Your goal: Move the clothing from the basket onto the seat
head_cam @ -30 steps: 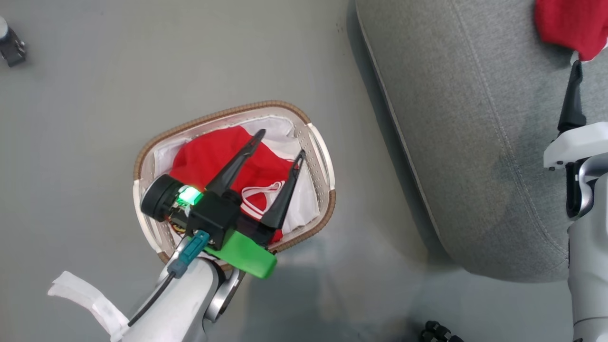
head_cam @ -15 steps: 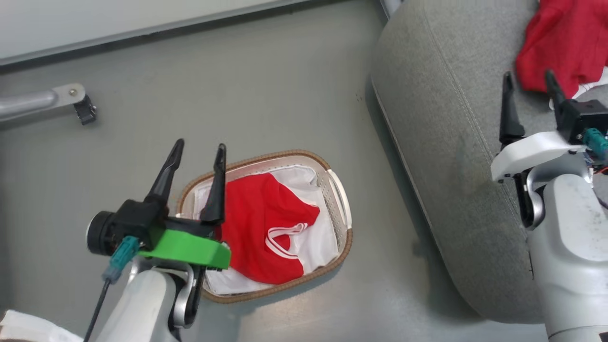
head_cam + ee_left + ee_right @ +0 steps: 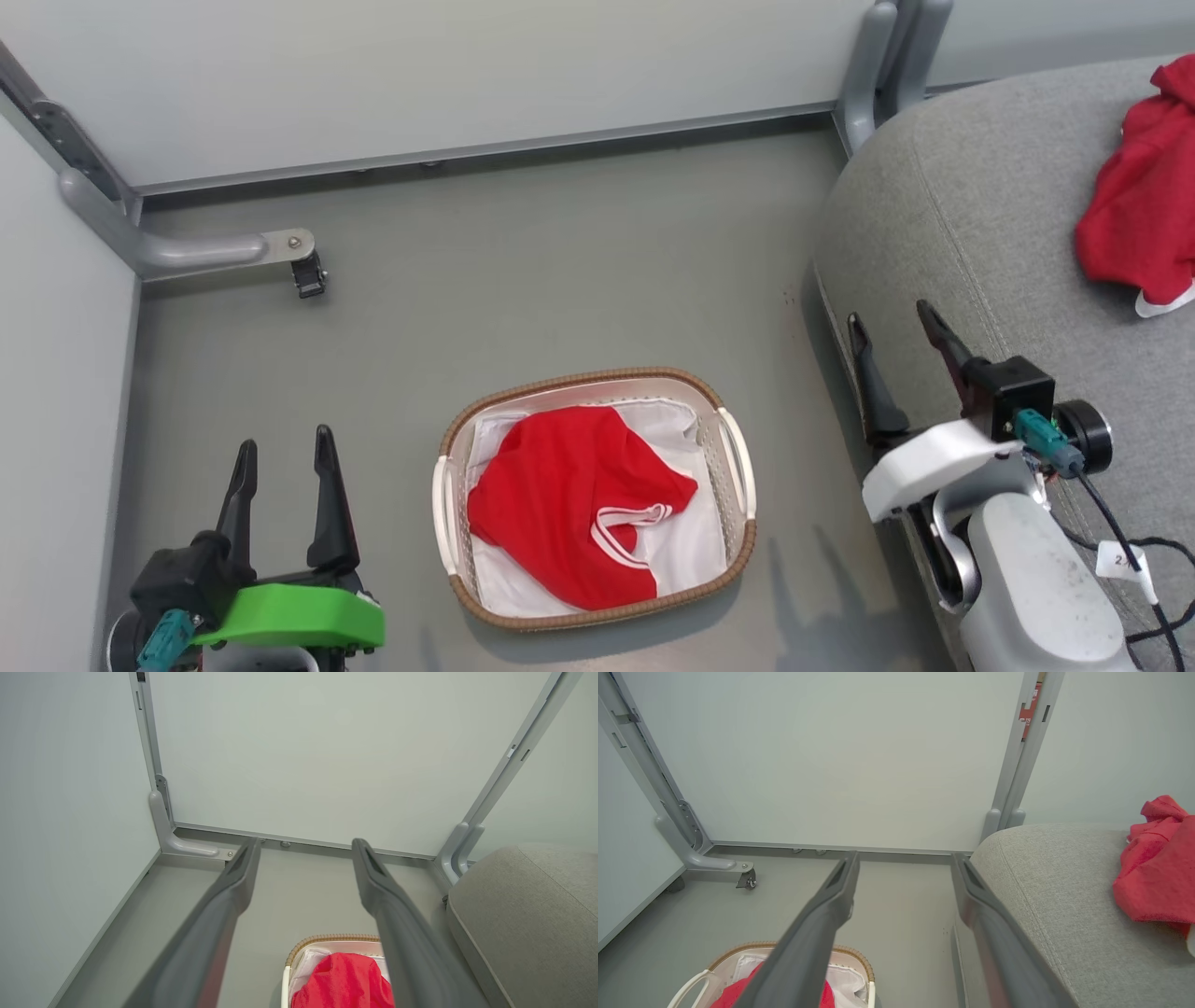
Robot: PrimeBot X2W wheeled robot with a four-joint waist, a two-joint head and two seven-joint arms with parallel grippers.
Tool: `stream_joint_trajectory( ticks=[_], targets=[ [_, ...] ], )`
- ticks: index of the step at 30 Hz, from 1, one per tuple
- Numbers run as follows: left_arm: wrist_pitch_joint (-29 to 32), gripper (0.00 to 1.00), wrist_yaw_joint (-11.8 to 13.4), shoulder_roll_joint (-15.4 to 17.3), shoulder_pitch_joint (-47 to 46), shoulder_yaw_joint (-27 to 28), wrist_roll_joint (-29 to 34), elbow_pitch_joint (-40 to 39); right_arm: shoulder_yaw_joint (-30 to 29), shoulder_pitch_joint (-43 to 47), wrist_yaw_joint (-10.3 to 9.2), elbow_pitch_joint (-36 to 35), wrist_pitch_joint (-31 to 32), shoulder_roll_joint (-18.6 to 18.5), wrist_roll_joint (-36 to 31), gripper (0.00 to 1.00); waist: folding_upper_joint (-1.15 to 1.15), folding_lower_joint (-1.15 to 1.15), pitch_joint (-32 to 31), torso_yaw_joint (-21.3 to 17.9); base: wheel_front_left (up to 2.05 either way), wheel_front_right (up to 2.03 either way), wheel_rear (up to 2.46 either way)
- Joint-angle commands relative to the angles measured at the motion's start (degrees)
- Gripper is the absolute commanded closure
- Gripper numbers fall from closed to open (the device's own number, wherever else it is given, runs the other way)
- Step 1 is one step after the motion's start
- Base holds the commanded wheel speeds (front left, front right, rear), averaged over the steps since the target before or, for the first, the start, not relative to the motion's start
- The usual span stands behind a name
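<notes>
The left pincer (image 3: 285, 439) and right pincer (image 3: 889, 315) are seen open, empty; the basket (image 3: 579, 378) is ringed by bare floor (image 3: 560, 280) near the seat (image 3: 980, 233).

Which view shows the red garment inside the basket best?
The head view: the bright red fabric garment lies whole, white trim included, in the cream perforated plastic basket. The left wrist view cuts it at the bottom edge; in the right wrist view a gripper finger hides most of it.
</notes>
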Motion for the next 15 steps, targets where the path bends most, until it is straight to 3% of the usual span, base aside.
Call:
stream_joint_trajectory(
  ticks=[1,15],
  targets=[
    [0.0,0.0,-0.4,-0.3,1.4,0.9,0.6,-0.3,0.5,1.9,-0.08,-0.8,-0.1,-0.1,0.7,0.0,0.0,0.0,-2.2,1.9,0.0,0.0,0.0],
    [0.0,0.0,-2.6,-1.9,5.6,3.0,2.0,1.9,1.9,11.6,-0.08,-5.6,-0.1,-0.1,6.3,0.0,0.0,0.0,-6.3,1.7,0.0,0.0,0.0]
  ],
)
